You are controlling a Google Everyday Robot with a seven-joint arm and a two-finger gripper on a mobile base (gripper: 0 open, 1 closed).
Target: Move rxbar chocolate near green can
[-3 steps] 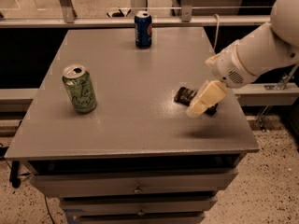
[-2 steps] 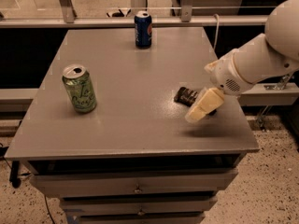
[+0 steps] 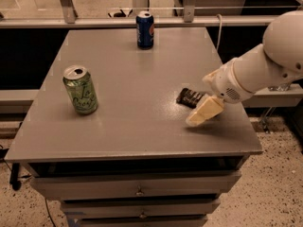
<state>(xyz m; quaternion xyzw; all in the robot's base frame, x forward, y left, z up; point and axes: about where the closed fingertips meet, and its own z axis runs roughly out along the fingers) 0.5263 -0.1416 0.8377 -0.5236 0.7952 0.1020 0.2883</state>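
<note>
The rxbar chocolate (image 3: 190, 97) is a flat dark wrapper with pale stripes lying on the grey table (image 3: 132, 70) toward its right side; its right end is hidden behind my arm. The green can (image 3: 80, 90) stands upright at the table's left, far from the bar. My gripper (image 3: 203, 112), with pale cream fingers, hangs just in front of and to the right of the bar, close above the tabletop. It holds nothing that I can see.
A dark blue can (image 3: 145, 30) with a red-white logo stands at the table's back edge. My white arm (image 3: 265, 65) reaches in from the right. Drawers (image 3: 137, 190) sit below the tabletop. A rail and cable run behind the table.
My gripper has moved slightly straight down. The bar and both cans have not moved.
</note>
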